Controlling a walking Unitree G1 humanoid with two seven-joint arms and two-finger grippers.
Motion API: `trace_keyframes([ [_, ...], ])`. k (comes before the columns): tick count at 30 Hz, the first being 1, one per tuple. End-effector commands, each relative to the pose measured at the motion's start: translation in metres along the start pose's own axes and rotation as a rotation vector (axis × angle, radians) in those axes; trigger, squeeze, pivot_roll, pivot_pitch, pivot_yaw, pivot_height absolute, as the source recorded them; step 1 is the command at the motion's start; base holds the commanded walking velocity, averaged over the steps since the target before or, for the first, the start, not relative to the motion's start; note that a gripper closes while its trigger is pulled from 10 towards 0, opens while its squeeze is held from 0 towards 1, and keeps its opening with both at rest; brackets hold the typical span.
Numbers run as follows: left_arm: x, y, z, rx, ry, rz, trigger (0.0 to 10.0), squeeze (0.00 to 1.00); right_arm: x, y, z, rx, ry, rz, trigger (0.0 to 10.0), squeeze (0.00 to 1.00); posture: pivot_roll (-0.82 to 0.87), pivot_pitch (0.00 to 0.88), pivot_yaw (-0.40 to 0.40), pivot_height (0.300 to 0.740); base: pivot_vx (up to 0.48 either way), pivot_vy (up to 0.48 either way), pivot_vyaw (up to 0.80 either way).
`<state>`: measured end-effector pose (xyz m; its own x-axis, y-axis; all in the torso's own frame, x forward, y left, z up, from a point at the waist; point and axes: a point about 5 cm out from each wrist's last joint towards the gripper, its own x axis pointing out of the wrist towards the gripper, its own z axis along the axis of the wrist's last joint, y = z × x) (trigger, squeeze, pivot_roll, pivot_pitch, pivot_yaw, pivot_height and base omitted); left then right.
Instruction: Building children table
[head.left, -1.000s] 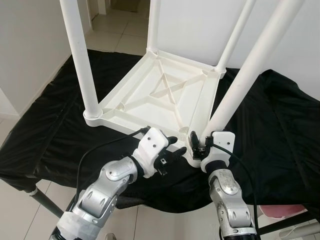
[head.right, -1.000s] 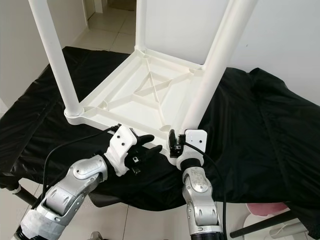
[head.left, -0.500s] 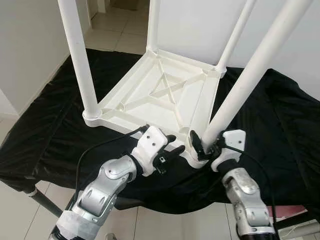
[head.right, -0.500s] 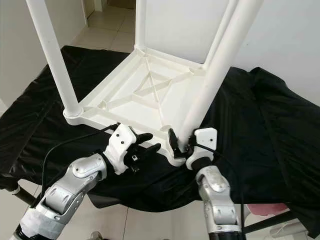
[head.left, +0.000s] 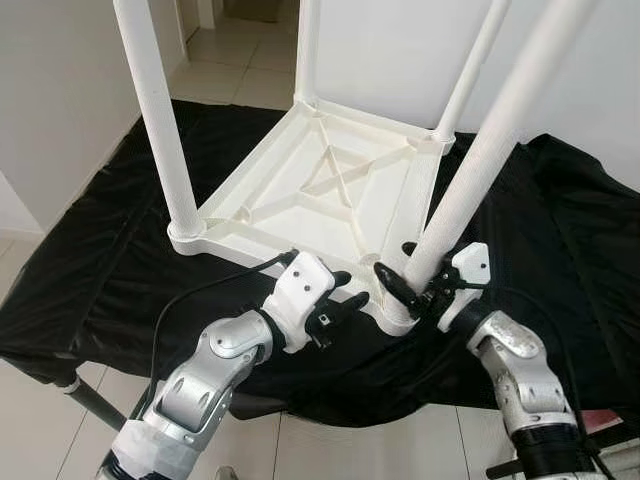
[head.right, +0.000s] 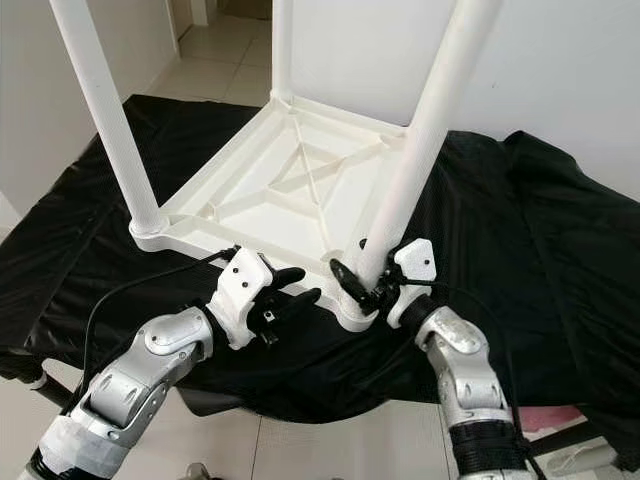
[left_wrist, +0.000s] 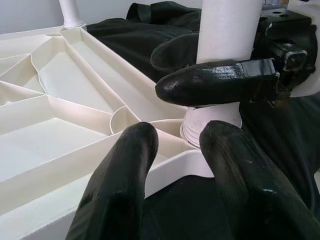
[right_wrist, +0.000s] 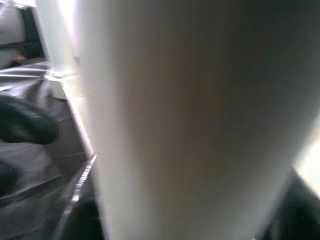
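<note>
Since a second ago the right gripper (head.left: 410, 283), fingers clamped round the near leg (head.left: 470, 180), has swung rightward, likely screwing it into the upturned table (head.left: 320, 190), while the left gripper (head.left: 335, 305) rests slightly open beside the corner.

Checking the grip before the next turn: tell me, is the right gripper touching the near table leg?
Touching. In the left wrist view, one black finger of the right gripper lies pressed across the near table leg just above its socket.
</note>
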<state>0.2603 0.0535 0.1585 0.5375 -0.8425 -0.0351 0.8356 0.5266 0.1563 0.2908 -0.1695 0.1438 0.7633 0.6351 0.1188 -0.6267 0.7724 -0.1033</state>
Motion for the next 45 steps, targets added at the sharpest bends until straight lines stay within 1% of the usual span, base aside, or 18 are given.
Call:
trace_keyframes([
  [1,0.000,-0.005,0.001,-0.007,0.001,-0.061,10.0,0.00,-0.001,-0.002,-0.003,0.009,0.020,0.028,0.0,0.00,0.01,0.049,-0.053,0.740,0.000,0.000,0.00],
  [9,0.001,-0.006,0.001,-0.019,0.000,-0.062,10.0,0.00,-0.008,-0.009,-0.006,0.013,0.031,0.049,0.0,0.00,0.00,0.054,-0.056,0.740,0.000,0.000,0.00],
  [10,0.001,-0.006,0.001,-0.021,0.000,-0.064,10.0,0.00,-0.008,-0.010,-0.007,0.014,0.031,0.046,1.9,0.00,0.00,0.055,-0.055,0.740,0.000,0.000,0.00],
  [12,0.001,-0.007,0.001,-0.022,-0.001,-0.065,10.0,0.00,-0.009,-0.011,-0.007,0.014,0.031,0.043,1.9,0.00,0.00,0.055,-0.055,0.740,0.000,0.000,0.00],
  [13,0.001,-0.007,0.001,-0.023,-0.001,-0.066,10.0,0.00,-0.009,-0.011,-0.007,0.016,0.028,0.038,10.0,0.00,-0.01,0.057,-0.054,0.740,0.000,0.000,0.00],
  [19,0.001,-0.007,0.000,-0.023,0.001,-0.068,10.0,0.00,-0.011,-0.010,-0.006,0.032,0.026,-0.015,10.0,0.00,-0.01,0.061,-0.060,0.740,0.000,0.000,0.00],
  [21,0.001,-0.007,0.000,-0.023,0.001,-0.065,10.0,0.00,-0.011,-0.010,-0.007,0.034,0.036,-0.048,10.0,0.00,-0.01,0.062,-0.059,0.740,0.000,0.000,0.00],
  [23,0.002,-0.006,-0.001,-0.037,-0.002,-0.047,10.0,0.00,-0.012,-0.007,-0.011,0.029,0.055,-0.129,10.0,0.00,-0.01,0.060,-0.060,0.740,0.000,0.000,0.00],
  [31,0.002,-0.008,-0.002,-0.048,-0.003,-0.042,10.0,0.00,-0.013,0.000,-0.013,0.032,0.044,-0.215,10.0,0.00,-0.01,0.056,-0.059,0.740,0.000,0.000,0.00],
  [33,0.002,-0.008,-0.002,-0.049,-0.003,-0.040,10.0,0.00,-0.014,0.001,-0.014,0.032,0.043,-0.245,10.0,0.00,-0.01,0.056,-0.058,0.740,0.000,0.000,0.00],
  [34,0.003,-0.008,-0.002,-0.050,-0.003,-0.038,10.0,0.00,-0.015,0.001,-0.015,0.034,0.047,-0.286,10.0,0.00,-0.01,0.056,-0.058,0.740,0.000,0.000,0.00],
  [35,0.003,-0.007,-0.003,-0.052,-0.001,-0.034,10.0,0.00,-0.014,0.002,-0.015,0.045,0.044,-0.323,10.0,0.00,-0.02,0.054,-0.057,0.740,0.000,0.000,0.00],
  [37,0.003,-0.007,-0.003,-0.052,-0.001,-0.034,10.0,0.00,-0.014,0.002,-0.015,0.045,0.044,-0.323,10.0,0.00,-0.02,0.054,-0.057,0.740,0.000,0.000,0.00],
  [38,0.003,-0.007,-0.004,-0.053,0.001,-0.031,10.0,0.00,-0.014,0.004,-0.016,0.051,0.043,-0.359,10.0,0.00,-0.02,0.051,-0.057,0.740,0.000,0.000,0.00],
  [39,0.003,-0.007,-0.004,-0.053,0.001,-0.031,10.0,0.00,-0.014,0.004,-0.016,0.051,0.043,-0.359,10.0,0.00,-0.02,0.051,-0.057,0.740,0.000,0.000,0.00],
  [40,0.004,-0.007,-0.005,-0.053,0.002,-0.029,10.0,0.00,-0.011,0.008,-0.015,0.060,0.034,-0.395,10.0,0.00,-0.02,0.049,-0.060,0.740,0.000,0.000,0.00],
  [44,0.004,-0.007,-0.006,-0.054,0.003,-0.028,10.0,0.00,-0.010,0.011,-0.014,0.064,0.028,-0.416,10.0,0.00,-0.02,0.048,-0.064,0.740,0.000,0.000,0.00],
  [45,0.004,-0.007,-0.006,-0.051,0.004,-0.027,10.0,0.00,-0.007,0.015,-0.014,0.082,0.020,-0.476,10.0,0.00,-0.01,0.043,-0.073,0.740,0.000,0.000,0.00],
])
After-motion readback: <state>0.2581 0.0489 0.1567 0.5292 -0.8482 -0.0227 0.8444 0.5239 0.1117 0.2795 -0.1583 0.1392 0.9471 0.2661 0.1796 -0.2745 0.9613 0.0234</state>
